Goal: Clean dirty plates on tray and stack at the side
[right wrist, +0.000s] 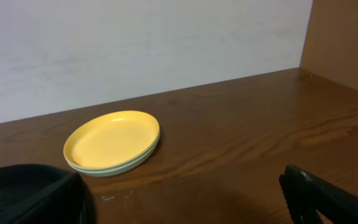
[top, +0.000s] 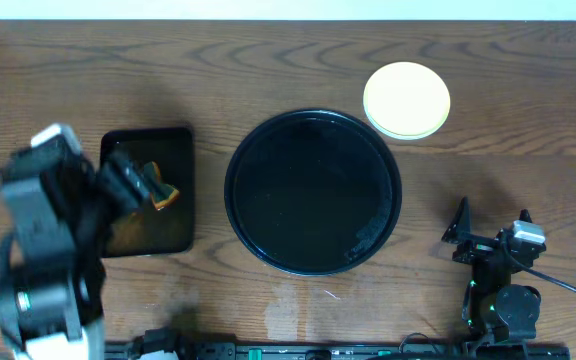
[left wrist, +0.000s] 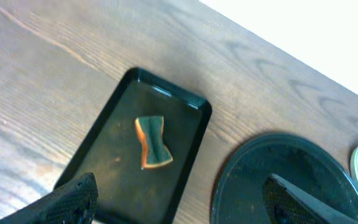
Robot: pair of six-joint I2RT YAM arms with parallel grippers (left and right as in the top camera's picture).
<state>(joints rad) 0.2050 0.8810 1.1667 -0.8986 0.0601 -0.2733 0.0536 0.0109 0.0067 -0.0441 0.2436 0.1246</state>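
The round black tray (top: pixel 313 192) sits mid-table with no plates on it; it also shows in the left wrist view (left wrist: pixel 284 180). The plates (top: pixel 406 100) are stacked at the far right of the tray, pale yellow on top with mint-green rims below, seen in the right wrist view (right wrist: pixel 112 142). My left gripper (top: pixel 133 185) is open and empty, high over the small rectangular tray. My right gripper (top: pixel 493 225) is open and empty, near the table's front right, pointing at the far edge, right of the stack.
A small rectangular black tray (top: pixel 173 150) stands left of the round tray, with an orange-and-green sponge (left wrist: pixel 152 142) lying in it. The sponge also shows in the overhead view (top: pixel 163 195). A white wall runs along the table's far edge.
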